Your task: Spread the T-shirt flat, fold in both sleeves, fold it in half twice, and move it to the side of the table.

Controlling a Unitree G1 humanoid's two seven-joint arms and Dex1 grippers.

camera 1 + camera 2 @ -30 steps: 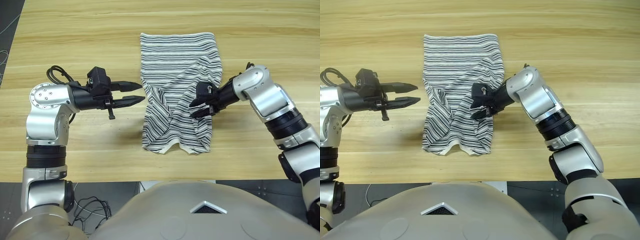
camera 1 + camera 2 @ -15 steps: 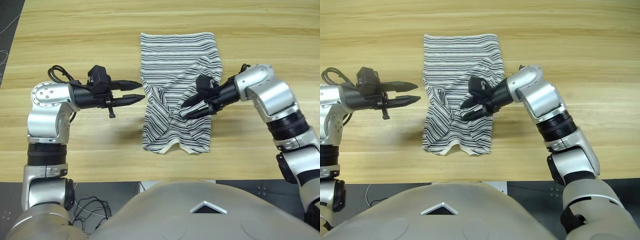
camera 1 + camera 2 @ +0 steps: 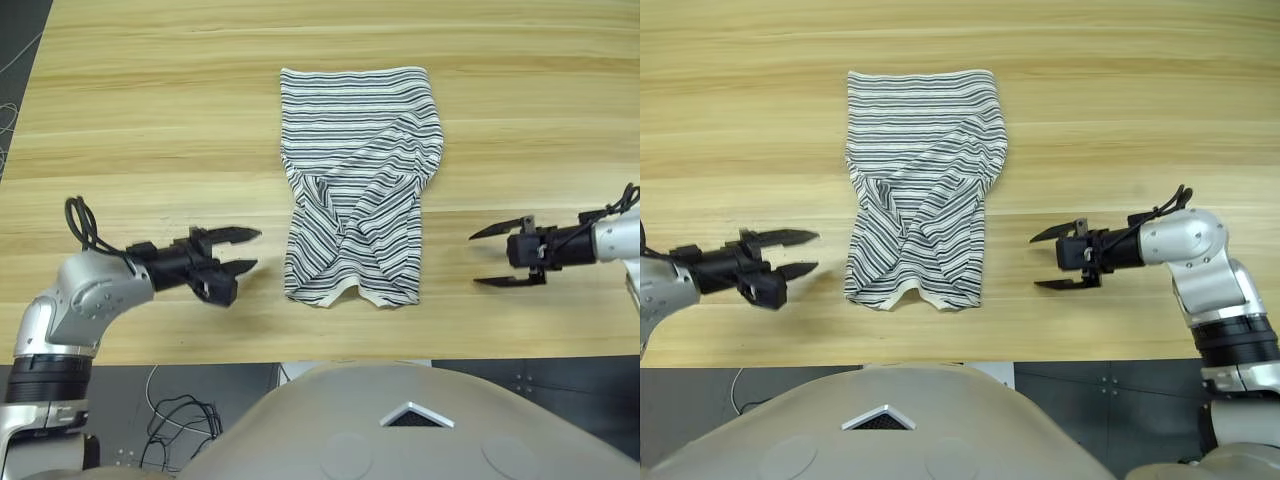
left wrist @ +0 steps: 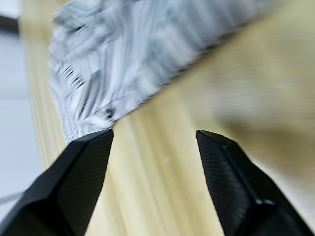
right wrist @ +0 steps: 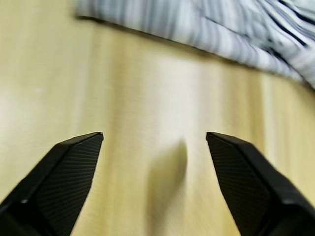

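Note:
The striped black-and-white T-shirt lies on the middle of the wooden table, both sleeves folded in across its front, hem edge far, collar end near. My left gripper is open, low at the near left, a short gap from the shirt's near-left corner. My right gripper is open at the near right, fingertips pointing toward the shirt, apart from it. In the left wrist view the shirt's edge lies beyond the open fingers. The right wrist view shows the shirt's edge past bare wood.
Bare wood surrounds the shirt on all sides. The table's near edge runs just behind both grippers. A cable loops off the left wrist.
Both arms have pulled back toward the near edge. The right gripper has left the shirt's middle and swung out to the right, now open. The left gripper has dropped lower and nearer.

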